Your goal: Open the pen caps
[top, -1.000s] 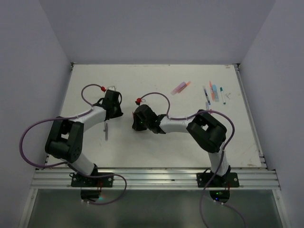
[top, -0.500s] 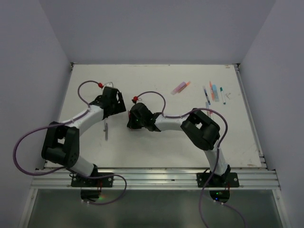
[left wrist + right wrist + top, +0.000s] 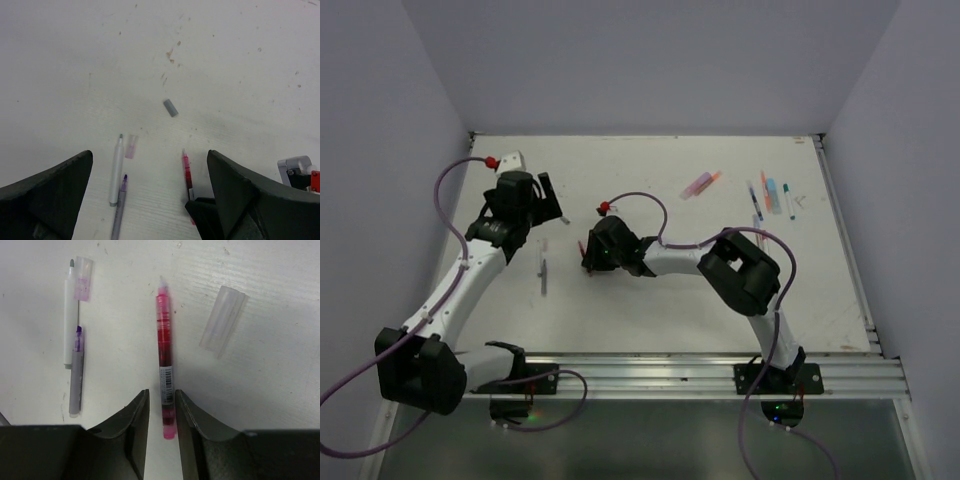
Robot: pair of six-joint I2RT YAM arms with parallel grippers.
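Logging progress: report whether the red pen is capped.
Uncapped: red pen shows its bare tip; a clear cap lies apart beside it.

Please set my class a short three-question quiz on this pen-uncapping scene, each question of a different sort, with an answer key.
1. True or false: the left gripper is holding a pen.
2. Multiple choice: what colour is the pen whose rear end lies between the fingers of the right gripper? A white; B red; C grey.
3. Fill in: the stubby cap lying apart from the pens in the left wrist view is ___ in colour.

Key: 1 false, it is open and empty; 2 B; 3 grey.
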